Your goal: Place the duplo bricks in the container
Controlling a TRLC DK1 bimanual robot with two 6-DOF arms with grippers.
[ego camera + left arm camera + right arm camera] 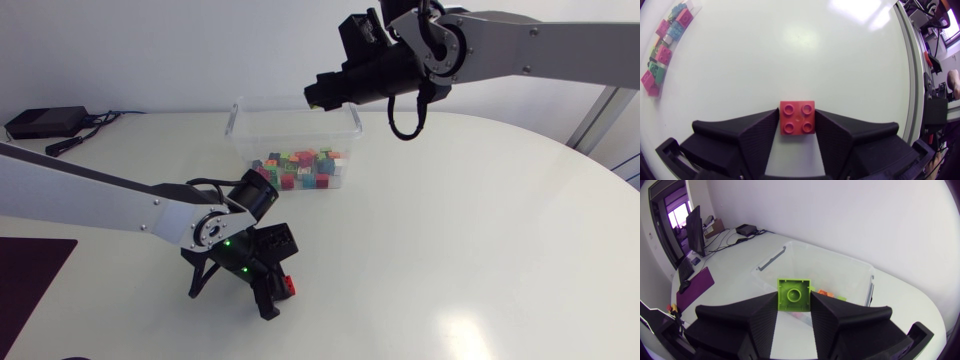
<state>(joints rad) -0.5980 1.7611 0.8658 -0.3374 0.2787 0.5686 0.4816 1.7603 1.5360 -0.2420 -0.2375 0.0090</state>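
Note:
A red duplo brick [797, 118] lies studs-up on the white table, and my left gripper [797, 116] is shut on it, one finger pressed against each side. In the head view that gripper [278, 290] is low over the table's front, the red brick [288, 286] showing at its tips. The clear plastic container [240, 125] stands at the back with several coloured bricks [305, 165] inside. My right gripper [312, 97] hovers high up, short of its far rim. It is shut on a lime green brick [793, 294], with the container [835, 262] below and ahead.
A black box with cables [45, 122] sits at the back left. A dark purple mat [25, 275] lies at the left front. Open white tabletop spreads to the right of both arms.

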